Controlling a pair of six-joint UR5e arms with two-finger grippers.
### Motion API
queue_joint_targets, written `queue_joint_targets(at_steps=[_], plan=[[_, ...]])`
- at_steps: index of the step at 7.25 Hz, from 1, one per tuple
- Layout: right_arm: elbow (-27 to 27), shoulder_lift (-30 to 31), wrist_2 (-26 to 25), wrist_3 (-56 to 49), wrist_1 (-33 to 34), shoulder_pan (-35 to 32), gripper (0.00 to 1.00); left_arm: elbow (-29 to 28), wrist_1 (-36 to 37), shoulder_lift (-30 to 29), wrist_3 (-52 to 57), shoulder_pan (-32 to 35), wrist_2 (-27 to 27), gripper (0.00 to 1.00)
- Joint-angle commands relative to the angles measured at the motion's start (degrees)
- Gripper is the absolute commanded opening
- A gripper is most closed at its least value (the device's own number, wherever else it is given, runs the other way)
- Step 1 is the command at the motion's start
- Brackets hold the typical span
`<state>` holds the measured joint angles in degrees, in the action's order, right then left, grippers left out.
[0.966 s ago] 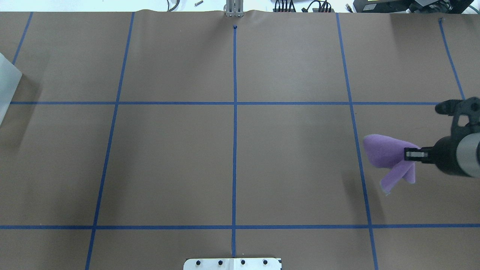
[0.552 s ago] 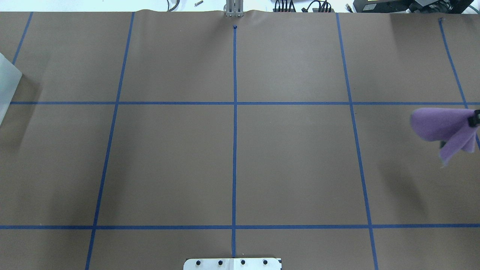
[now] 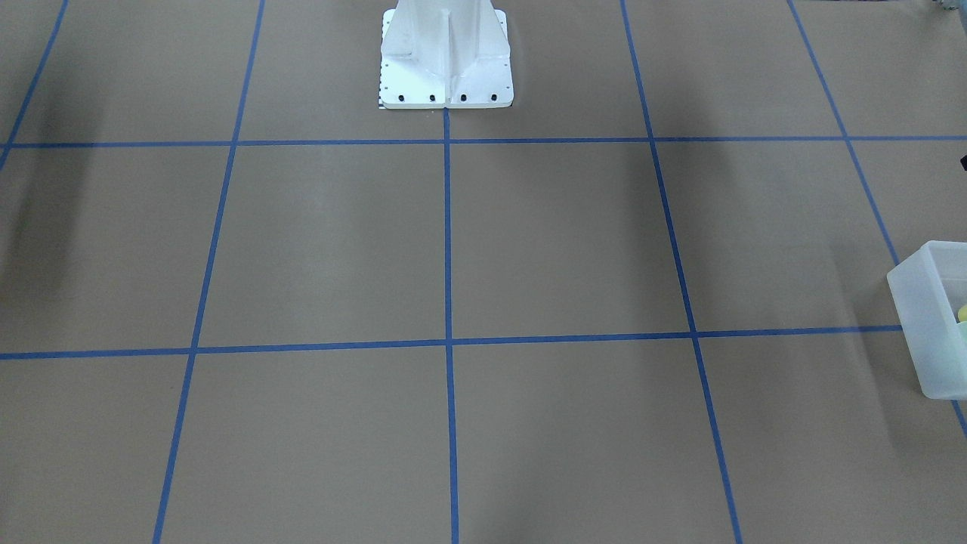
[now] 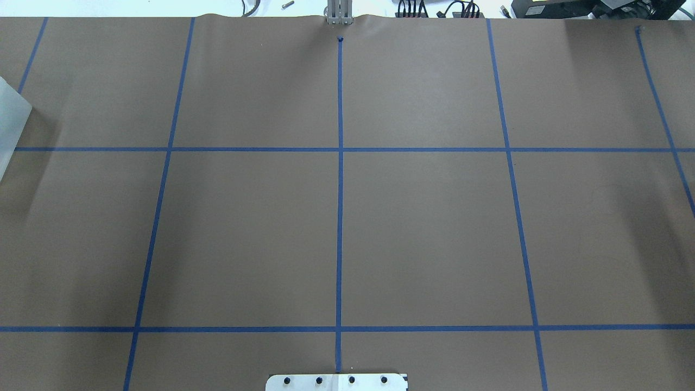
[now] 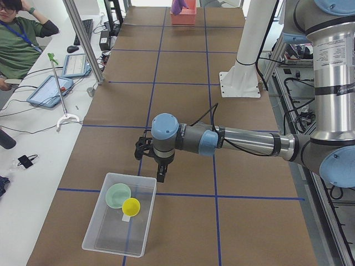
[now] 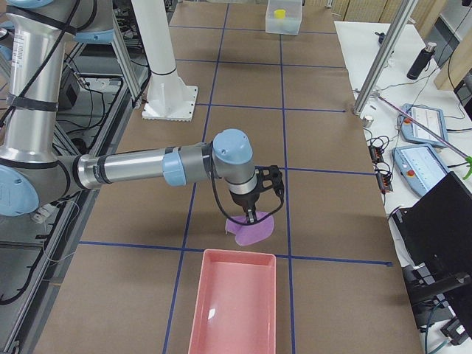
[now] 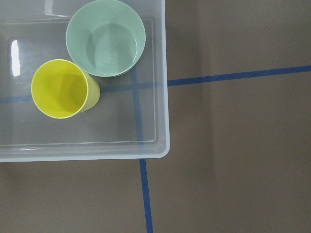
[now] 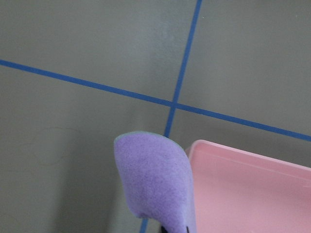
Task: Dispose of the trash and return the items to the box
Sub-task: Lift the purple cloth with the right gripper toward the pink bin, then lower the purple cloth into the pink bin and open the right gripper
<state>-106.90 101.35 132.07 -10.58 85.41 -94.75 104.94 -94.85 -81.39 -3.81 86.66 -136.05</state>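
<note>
The frosted box (image 5: 94, 239) holds the mint-green bowl (image 5: 118, 195) and the yellow cup (image 5: 131, 206). The left wrist view looks straight down on the box (image 7: 163, 97), the bowl (image 7: 106, 38) and the cup (image 7: 60, 89). My left gripper (image 5: 159, 170) hangs just above the box's near-robot rim; I cannot tell whether it is open. My right gripper (image 6: 251, 214) is shut on a purple cloth (image 6: 251, 231) and holds it beside the end of a pink tray (image 6: 234, 302). The cloth (image 8: 155, 179) and the tray (image 8: 243, 189) also show in the right wrist view.
The white robot base (image 3: 446, 68) stands at the middle of the table's robot side. The box pokes in at the front view's right edge (image 3: 925, 332) and the overhead view's left edge (image 4: 11, 125). Operators' tablets (image 5: 50, 88) and poles (image 5: 83, 41) are on the white desks beside the table.
In the overhead view my right gripper with the purple cloth has moved right and out of the frame. The box corner at the left has not moved.
</note>
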Motion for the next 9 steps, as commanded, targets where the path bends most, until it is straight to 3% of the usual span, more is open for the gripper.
queue_joint_targets(at_steps=[1,2,3,5,6,9], plan=[[15.77,-5.43,0.03,-14.07,-0.59,-5.00,0.00,0.00,-0.07,-0.09,0.03,0.00,0.00,0.99],[21.59,-7.55,-0.23,-15.77,-0.86,-5.09,0.00,0.00,-0.16,-0.09,0.03,0.00,0.00,0.99],[22.86,-6.35,-0.50,-15.09,-1.30,-5.09,0.00,0.00,-0.16,-0.09,0.03,0.00,0.00,0.99],[23.31,-0.92,-0.59,-14.82,-4.87,-7.62,0.00,0.09,-0.16,-0.09,0.03,0.00,0.00,0.99],[23.32,-0.46,-0.85,-15.08,-6.64,-11.73,0.00,0.09,-0.25,-0.17,0.03,0.00,0.00,0.99],[24.63,-2.12,-1.82,-9.75,-6.66,-10.29,0.00,0.09,-0.16,-0.18,0.03,0.00,0.08,0.99]])
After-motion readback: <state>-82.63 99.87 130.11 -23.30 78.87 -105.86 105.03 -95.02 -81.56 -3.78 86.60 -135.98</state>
